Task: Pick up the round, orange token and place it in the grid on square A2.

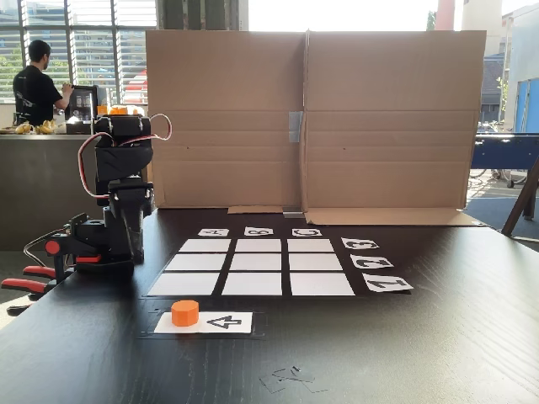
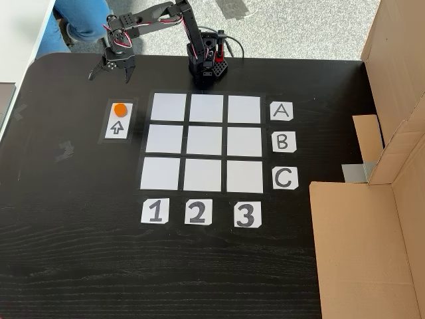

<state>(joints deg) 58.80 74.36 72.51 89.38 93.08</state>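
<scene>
Black table [image 2: 80,266], cardboard screen [image 1: 379,118] at far edge blocking window clutter; grid [image 2: 206,141] taped flat mid-table, labels alongside for addressing; square A2 [image 2: 206,108] bare; round, orange token [image 2: 119,109] staged on arrow card [image 2: 118,121], left of grid in overhead-angled fixed view; gripper [image 2: 112,72] hangs just beyond card, jaws spread, holding nothing

The bench [image 2: 80,266] is black with a visible wood grain. Just below the claw [image 2: 111,74] in the top-down fixed view lies the white arrow card [image 2: 118,127], and the round, orange token [image 2: 119,109] sits on the card's end nearer the claw. To the claw's right in that view lies the grid [image 2: 202,141], nine white cells with black gaps (cards A, B, C along its right edge, 1, 2, 3 below). Square A2 [image 2: 207,108] is bare. The arm's base [image 2: 207,66] stands right of the claw, and a cardboard screen [image 2: 365,246] rests well apart at the far right.
</scene>
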